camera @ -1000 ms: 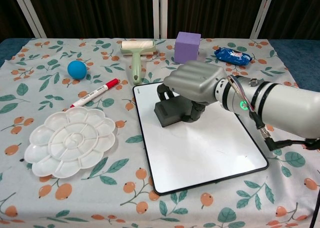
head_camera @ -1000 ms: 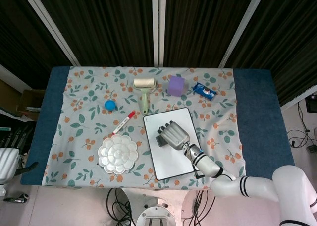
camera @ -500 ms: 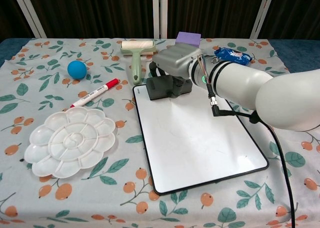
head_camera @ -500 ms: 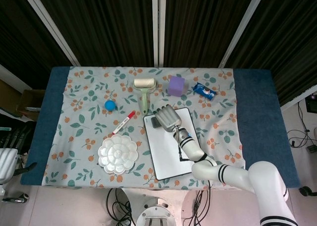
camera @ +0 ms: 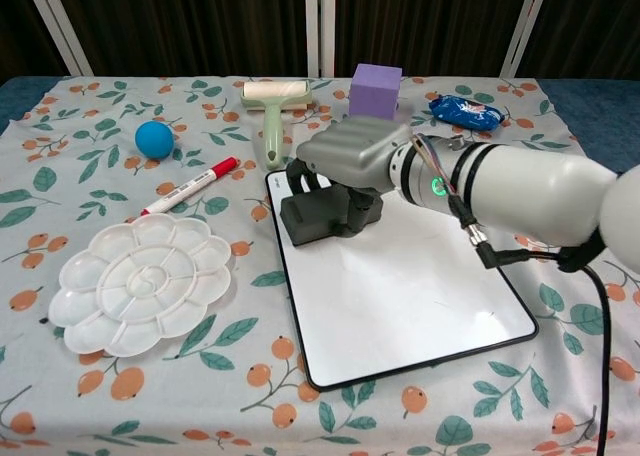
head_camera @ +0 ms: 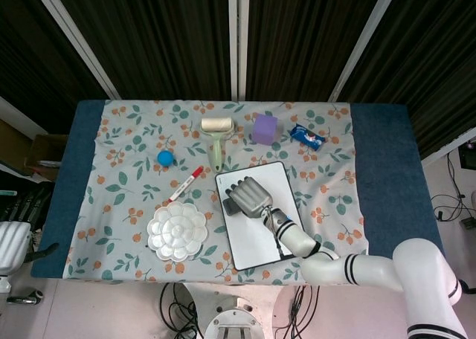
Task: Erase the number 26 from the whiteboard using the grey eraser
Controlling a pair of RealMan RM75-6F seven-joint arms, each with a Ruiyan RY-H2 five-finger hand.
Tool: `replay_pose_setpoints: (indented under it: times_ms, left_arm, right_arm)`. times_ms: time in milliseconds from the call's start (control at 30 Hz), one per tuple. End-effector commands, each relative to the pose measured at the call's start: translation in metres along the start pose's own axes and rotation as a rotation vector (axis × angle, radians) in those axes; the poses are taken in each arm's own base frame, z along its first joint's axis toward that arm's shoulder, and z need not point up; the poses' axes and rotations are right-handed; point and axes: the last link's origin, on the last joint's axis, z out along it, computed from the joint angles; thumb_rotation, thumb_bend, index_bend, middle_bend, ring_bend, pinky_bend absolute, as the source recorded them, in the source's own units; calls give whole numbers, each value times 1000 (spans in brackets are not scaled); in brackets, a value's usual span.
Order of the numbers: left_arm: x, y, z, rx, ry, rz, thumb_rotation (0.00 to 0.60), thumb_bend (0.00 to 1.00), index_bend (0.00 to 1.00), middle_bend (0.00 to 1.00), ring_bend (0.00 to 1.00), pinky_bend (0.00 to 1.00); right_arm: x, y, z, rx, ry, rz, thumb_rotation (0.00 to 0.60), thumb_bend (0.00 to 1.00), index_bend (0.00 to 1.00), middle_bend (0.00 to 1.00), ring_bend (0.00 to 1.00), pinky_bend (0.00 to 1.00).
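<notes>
Right hand (camera: 350, 154) grips the grey eraser (camera: 322, 216) from above, at the whiteboard (camera: 400, 286) edge, centre frame. The block looks light, stiff, felt-soled; a hold across its long sides suits it. No 26 visible. Left hand beside the table, at the far left.

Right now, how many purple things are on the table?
1: a purple cube at the far side of the table, between the lint roller and the blue packet. None seems hidden.
</notes>
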Motion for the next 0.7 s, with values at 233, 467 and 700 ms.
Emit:
replay_pose_setpoints:
  times_ms: [233, 467, 700]
  left_arm:
    - [-3, 7, 3, -19, -8, 2, 600, 0, 32, 47, 44, 175]
    - [-3, 12, 5, -32, -9, 4, 600, 0, 32, 47, 44, 175]
    - [-5, 15, 6, -40, -14, 2, 600, 0, 32, 47, 44, 175]
  right_arm:
    - [-18, 12, -83, 68, -118, -6, 600, 289, 799, 682, 622, 727]
    - [-26, 21, -128, 86, -147, -14, 600, 289, 799, 682, 622, 726]
    - [-29, 36, -126, 40, -131, -4, 600, 289, 800, 682, 622, 727]
